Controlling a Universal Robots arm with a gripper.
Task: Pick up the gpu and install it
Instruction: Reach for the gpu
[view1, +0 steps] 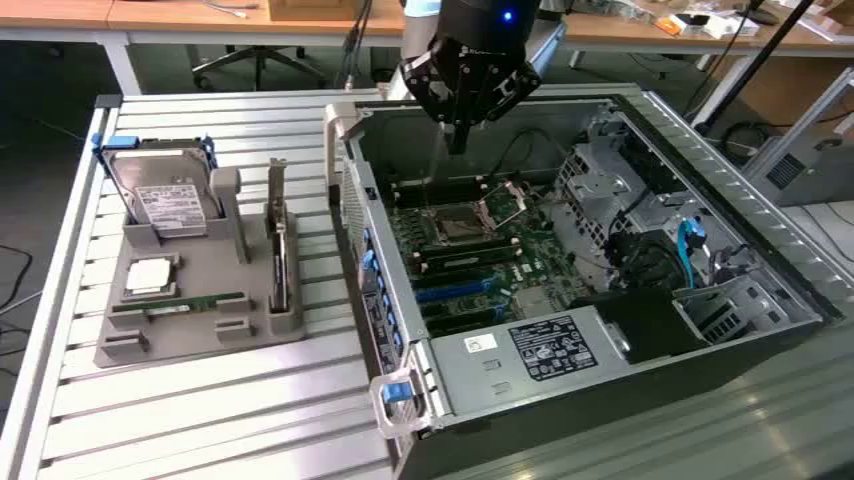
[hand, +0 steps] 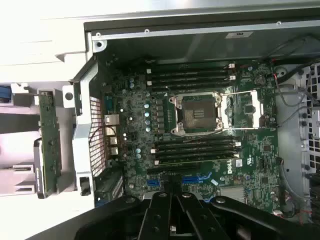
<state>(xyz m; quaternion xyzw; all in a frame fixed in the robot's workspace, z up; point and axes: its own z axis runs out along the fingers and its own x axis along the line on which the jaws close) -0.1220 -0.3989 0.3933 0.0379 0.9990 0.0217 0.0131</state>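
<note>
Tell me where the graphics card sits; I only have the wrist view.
Observer: The graphics card stands on edge in a grey holder on the table, at the exterior view's left of the computer case.
Operator: Say what is next to it.
Observer: A hard drive stands upright in the same holder, farther to the exterior view's left.
Operator: Report the claw.
Observer: The claw hangs above the open case, well apart from the card.

hard drive (view1: 167, 195), memory stick (view1: 180, 303) in grey fixture (view1: 200, 335) | open computer case (view1: 707, 160) beside | slatted table (view1: 200, 420)
</note>
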